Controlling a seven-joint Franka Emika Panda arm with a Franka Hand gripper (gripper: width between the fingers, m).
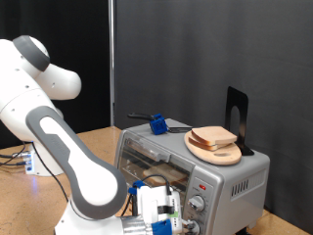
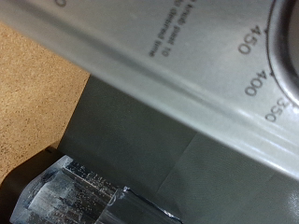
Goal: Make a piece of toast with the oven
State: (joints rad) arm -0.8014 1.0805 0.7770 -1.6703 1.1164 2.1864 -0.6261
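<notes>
Silver boxy oven (image 1: 191, 166), glass door, gripper (image 1: 166, 217) near knobs

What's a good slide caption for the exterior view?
Robot gripper at the toaster oven's knobs, bread slices on a wooden board on top.

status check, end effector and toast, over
End effector low at oven front by the knobs. Bread slices on wooden board atop oven. Nothing held in view.

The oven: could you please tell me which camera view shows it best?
The exterior view: the whole oven shows, bread slices on its top, end effector at its front. The wrist view shows only a close strip of its panel with dial numbers.
</notes>
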